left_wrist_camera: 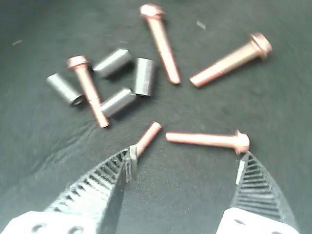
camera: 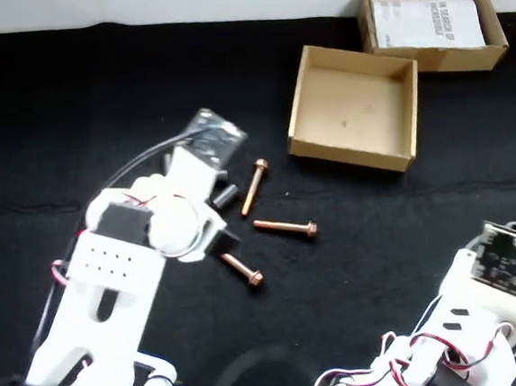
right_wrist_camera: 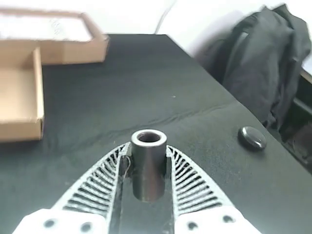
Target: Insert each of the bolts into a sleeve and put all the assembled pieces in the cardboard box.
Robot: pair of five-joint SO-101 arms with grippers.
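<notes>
While the left gripper (left_wrist_camera: 185,160) hangs wide open above the loose bolts (left_wrist_camera: 207,140) and sleeves (left_wrist_camera: 145,76) scattered close together on the black table (camera: 440,204), the right gripper (right_wrist_camera: 147,150) is clamped on one held sleeve (right_wrist_camera: 147,170). The box (camera: 350,156) sits beyond the bolts, apart from them.

Dark jacket (right_wrist_camera: 265,63) — small black disc (right_wrist_camera: 252,137)

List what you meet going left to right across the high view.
The left arm, three loose bolts, cardboard box, second box holding a printed sheet. The right arm spans too wide to place.
</notes>
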